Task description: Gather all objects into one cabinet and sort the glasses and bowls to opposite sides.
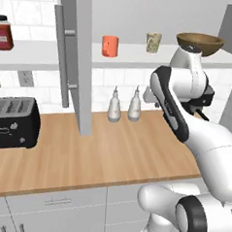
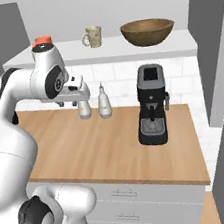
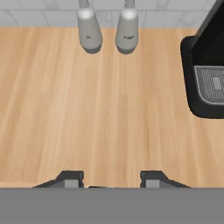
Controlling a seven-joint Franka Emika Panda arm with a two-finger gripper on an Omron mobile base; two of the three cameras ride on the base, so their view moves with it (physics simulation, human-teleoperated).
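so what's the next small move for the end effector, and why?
Probably lift toward the shelf. The end effector is empty, jaws apart, looking down at bare counter, while the orange-red cup, tumbler and wooden bowl all stand on the shelf.

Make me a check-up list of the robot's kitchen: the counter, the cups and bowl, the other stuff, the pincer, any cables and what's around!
Surface: wooden counter, bare where the pincer looks down.
Job's things: orange-red cup, beige speckled tumbler and brown wooden bowl stand apart on the white shelf.
Clutter: two white bottles, coffee machine, toaster, dark-red jar.
Pincer: jaws apart, holding nothing, above the counter.
Cables: nothing seen.
Surroundings: open grey cabinet door, white tiled wall, grey drawers.
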